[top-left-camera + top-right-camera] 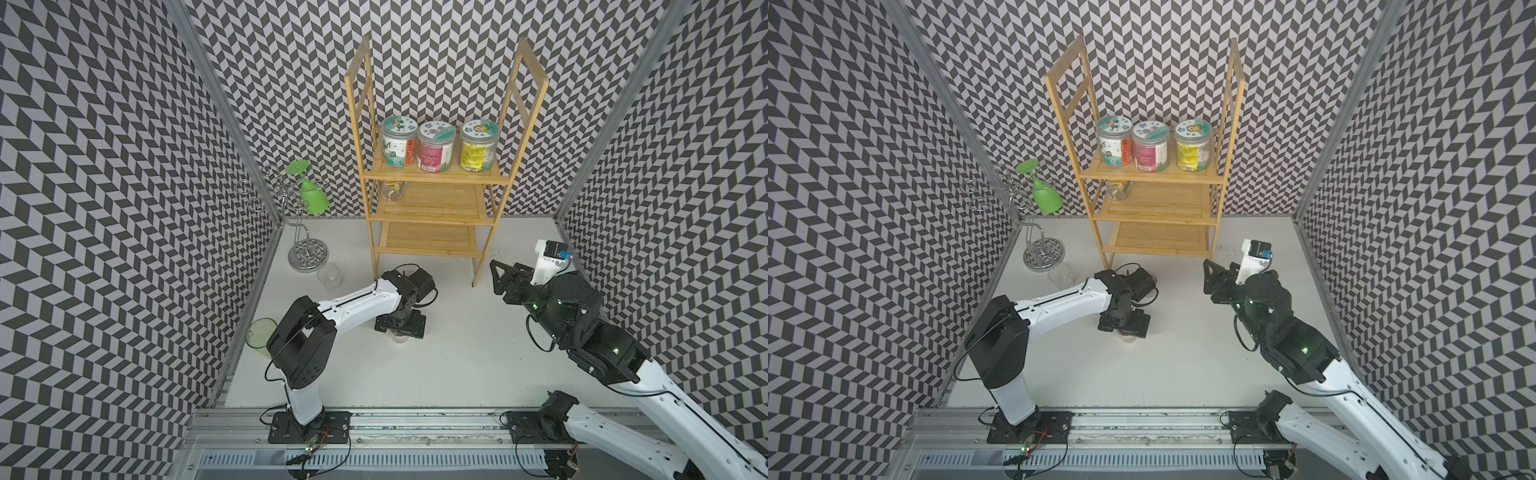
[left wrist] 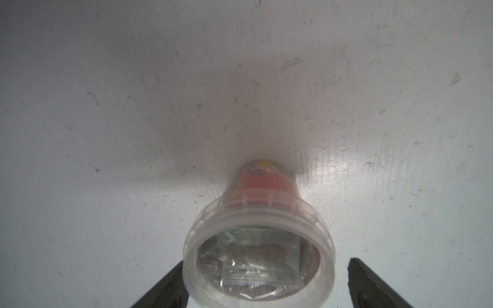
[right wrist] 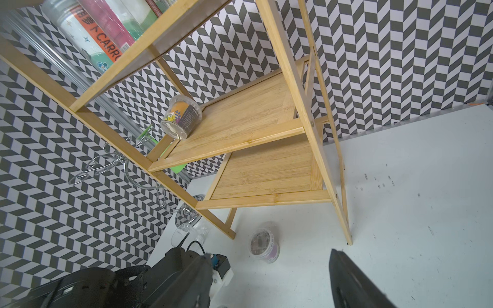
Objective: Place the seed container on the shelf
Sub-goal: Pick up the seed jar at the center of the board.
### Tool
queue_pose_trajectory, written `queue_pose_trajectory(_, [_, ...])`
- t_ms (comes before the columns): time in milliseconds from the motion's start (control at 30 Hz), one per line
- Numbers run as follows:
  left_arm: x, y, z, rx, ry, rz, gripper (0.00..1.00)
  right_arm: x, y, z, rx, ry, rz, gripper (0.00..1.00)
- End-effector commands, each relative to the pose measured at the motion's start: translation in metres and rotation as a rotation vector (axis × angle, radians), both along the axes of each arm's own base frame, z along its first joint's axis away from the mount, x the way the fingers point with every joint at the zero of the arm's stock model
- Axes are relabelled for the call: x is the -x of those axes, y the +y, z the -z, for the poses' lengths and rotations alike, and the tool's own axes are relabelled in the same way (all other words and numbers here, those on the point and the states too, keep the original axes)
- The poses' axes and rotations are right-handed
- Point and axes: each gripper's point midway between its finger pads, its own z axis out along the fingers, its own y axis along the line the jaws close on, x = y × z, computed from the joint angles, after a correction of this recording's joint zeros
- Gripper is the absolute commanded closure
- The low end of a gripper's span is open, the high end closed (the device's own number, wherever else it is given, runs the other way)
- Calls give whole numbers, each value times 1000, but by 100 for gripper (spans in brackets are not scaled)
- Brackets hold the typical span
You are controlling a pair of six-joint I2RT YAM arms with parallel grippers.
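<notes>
The left gripper (image 2: 266, 262) stands wide astride the seed container (image 2: 260, 229), upright on the table (image 2: 106, 133) directly beneath it, one finger (image 2: 170, 282) apparently touching the lid (image 2: 213, 221) and the other clear, so I would centre the jaws, close evenly below the lid rim, then lift toward the shelf (image 1: 428, 203) ahead.

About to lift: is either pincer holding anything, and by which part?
Nothing yet. The left pincer straddles the container at its lid, with a gap on one side; the right pincer is open and empty.
</notes>
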Motion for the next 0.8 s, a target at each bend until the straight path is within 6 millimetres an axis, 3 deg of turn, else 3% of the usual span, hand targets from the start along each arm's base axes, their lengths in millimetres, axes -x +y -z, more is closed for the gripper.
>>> queue_pose_trajectory(0, [0, 3, 3, -22, -8, 24, 9, -1, 0, -8, 1, -30, 0, 27])
queue_pose_trajectory(567, [1, -2, 7, -1, 4, 34, 23, 0, 2, -11, 31, -63, -23, 26])
queue_pose_trajectory(767, [-1, 3, -10, -8, -18, 44, 25, 0, 5, -12, 77, -89, -48, 25])
